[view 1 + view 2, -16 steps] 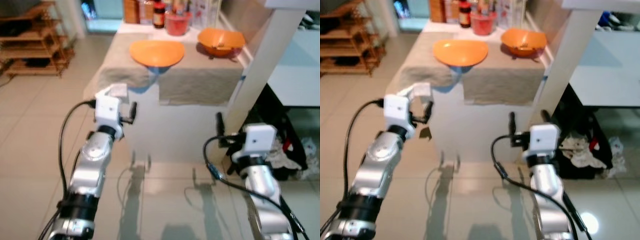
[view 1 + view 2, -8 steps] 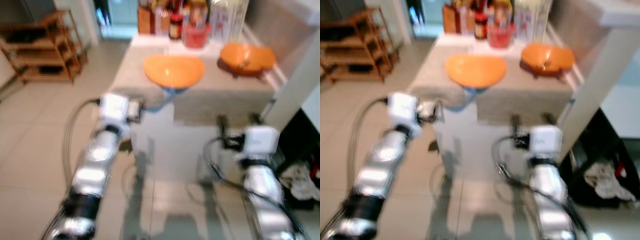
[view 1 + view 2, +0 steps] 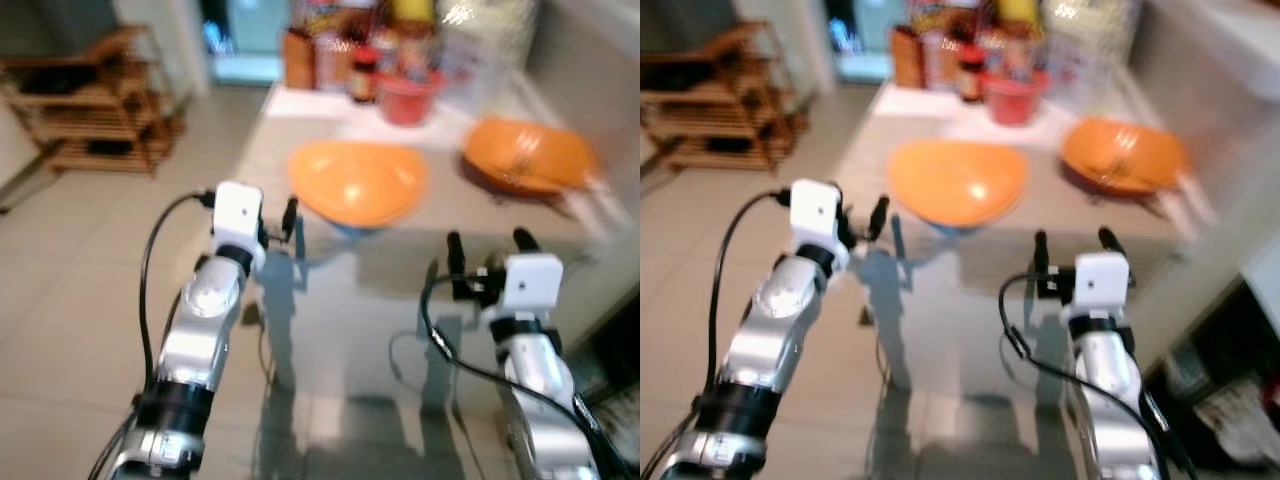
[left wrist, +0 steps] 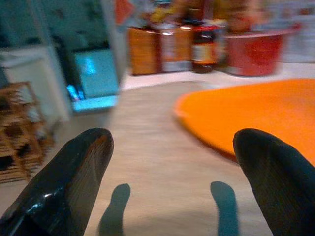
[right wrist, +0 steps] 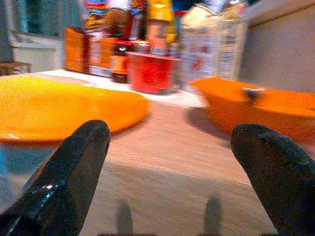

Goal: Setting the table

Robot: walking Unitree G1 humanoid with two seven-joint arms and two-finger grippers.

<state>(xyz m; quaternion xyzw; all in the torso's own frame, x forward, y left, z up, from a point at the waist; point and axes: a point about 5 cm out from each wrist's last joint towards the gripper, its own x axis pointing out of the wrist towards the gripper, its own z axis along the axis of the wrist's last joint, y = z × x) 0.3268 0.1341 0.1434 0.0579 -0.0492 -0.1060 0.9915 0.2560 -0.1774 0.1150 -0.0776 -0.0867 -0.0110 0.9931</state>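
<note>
On the cloth-covered table (image 3: 330, 270) sat a shallow orange plate (image 3: 357, 181) and an orange bowl (image 3: 528, 156); left gripper (image 4: 172, 187) and right gripper (image 5: 172, 182) hovered before it, fingers spread wide, empty.

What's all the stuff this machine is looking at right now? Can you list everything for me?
plate: one, orange, near edge of the table, before the left arm
bowl: one, orange, right of the plate, something small inside
tub: one, red, at the back of the table
bottles and jars: several, brown and dark, blurred, back of the table
table: one, beige cloth top
wooden rack: one, brown, on the floor far left
left gripper: black fingers open, near the plate
right gripper: black fingers open, at the table edge
</note>
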